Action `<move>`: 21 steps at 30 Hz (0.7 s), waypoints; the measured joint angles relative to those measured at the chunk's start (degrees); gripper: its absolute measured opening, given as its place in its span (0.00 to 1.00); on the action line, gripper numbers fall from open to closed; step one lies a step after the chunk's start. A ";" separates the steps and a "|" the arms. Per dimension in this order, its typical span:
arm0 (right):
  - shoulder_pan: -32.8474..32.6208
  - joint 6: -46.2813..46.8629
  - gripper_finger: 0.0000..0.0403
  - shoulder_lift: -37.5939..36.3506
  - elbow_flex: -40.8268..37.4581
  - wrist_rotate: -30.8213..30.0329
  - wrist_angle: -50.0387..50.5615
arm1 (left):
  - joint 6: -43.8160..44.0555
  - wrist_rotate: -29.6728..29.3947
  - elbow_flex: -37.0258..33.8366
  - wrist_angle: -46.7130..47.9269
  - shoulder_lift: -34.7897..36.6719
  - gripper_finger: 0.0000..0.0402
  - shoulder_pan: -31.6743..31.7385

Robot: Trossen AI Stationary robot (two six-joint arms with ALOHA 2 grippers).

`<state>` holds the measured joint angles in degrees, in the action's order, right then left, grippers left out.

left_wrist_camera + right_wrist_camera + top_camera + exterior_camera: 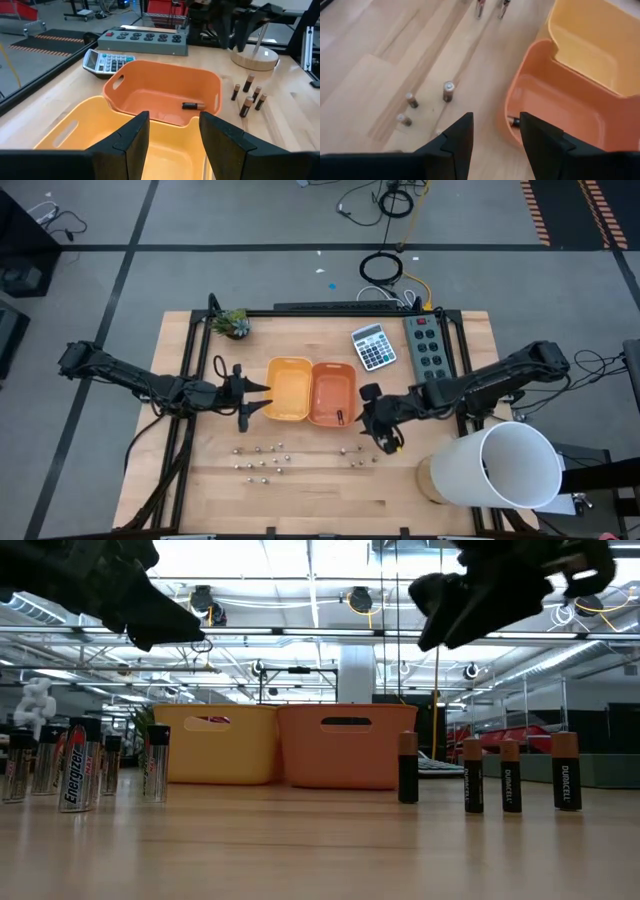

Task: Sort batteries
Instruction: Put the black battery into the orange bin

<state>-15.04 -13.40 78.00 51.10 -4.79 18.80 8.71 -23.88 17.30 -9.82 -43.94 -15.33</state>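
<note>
Dark battery (193, 105) lying flat in orange tray (150, 82) (long axis front to back), both arms' fingers apart, empty.

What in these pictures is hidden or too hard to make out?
- Batteries on the table, high view: too tiny to tell brand or colour.
- Yellow tray and orange tray, low view: walls hide their insides.
- Battery in the orange tray, right wrist view: the tray's rim and a finger cover most of it.
- Calculator, left wrist view: keys unreadable.
</note>
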 joint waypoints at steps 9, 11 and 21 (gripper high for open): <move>-3.13 1.13 0.37 0.00 4.52 -4.09 1.67 | -1.62 -0.35 0.00 0.04 0.00 0.45 0.00; -3.41 1.59 0.36 0.00 5.23 -4.12 2.59 | -2.72 -0.35 0.00 0.27 0.00 0.45 0.00; -7.03 4.09 0.34 1.36 6.73 -6.05 6.98 | -4.74 -0.39 0.00 0.44 0.00 0.45 0.00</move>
<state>-22.08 -9.31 79.35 57.82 -10.84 25.78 3.97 -24.27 17.30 -9.38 -43.94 -15.33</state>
